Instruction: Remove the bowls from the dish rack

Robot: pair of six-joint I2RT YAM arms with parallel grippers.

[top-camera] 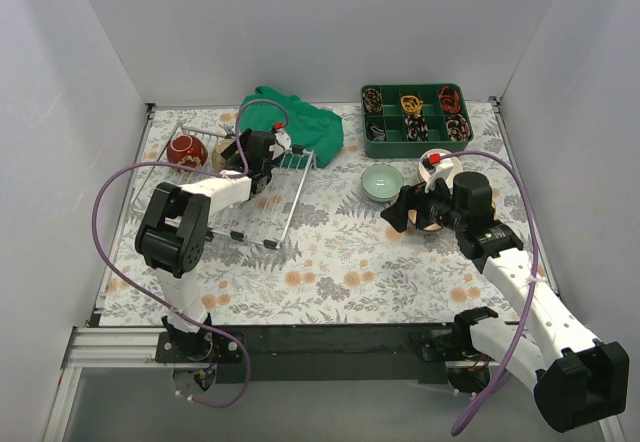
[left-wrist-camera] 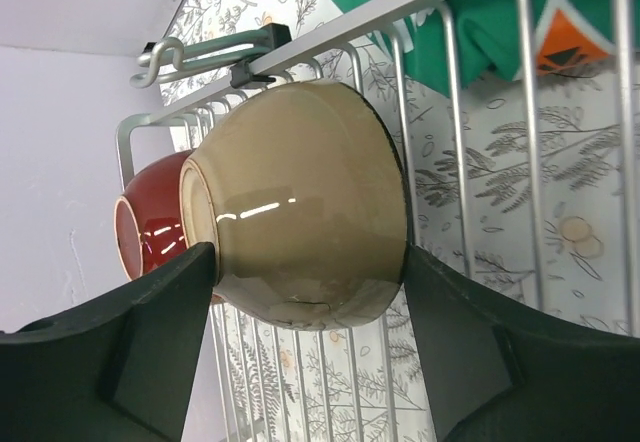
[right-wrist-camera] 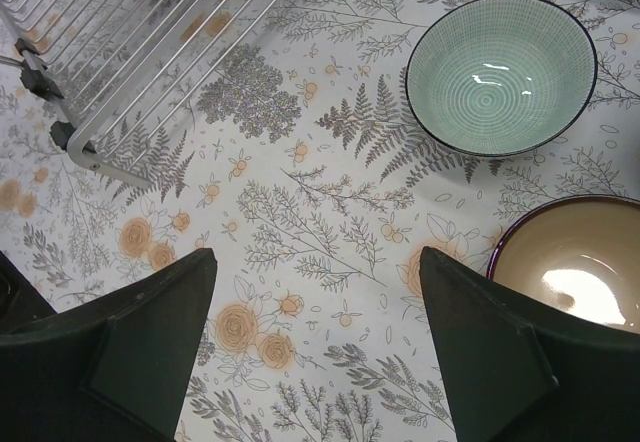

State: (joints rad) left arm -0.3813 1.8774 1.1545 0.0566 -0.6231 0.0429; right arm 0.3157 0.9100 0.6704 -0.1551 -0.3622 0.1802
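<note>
The silver wire dish rack [top-camera: 262, 210] lies at the left of the table. My left gripper [top-camera: 243, 158] is over its far end, shut on a beige bowl [left-wrist-camera: 300, 202] that stands on edge between both fingers [left-wrist-camera: 150, 332]. A red bowl [top-camera: 187, 150] stands just behind it in the rack, also in the left wrist view [left-wrist-camera: 148, 230]. A pale green bowl [top-camera: 382, 182] sits on the table to the right of the rack. My right gripper [right-wrist-camera: 315, 262] is open and empty above the cloth, near the green bowl [right-wrist-camera: 500, 74] and a beige bowl with a dark rim [right-wrist-camera: 575, 262].
A green cloth [top-camera: 300, 117] lies behind the rack. A green compartment tray [top-camera: 417, 119] of small items stands at the back right. Another bowl with a reddish rim [top-camera: 440, 167] sits by the right arm. The rack's near corner [right-wrist-camera: 90, 147] shows in the right wrist view.
</note>
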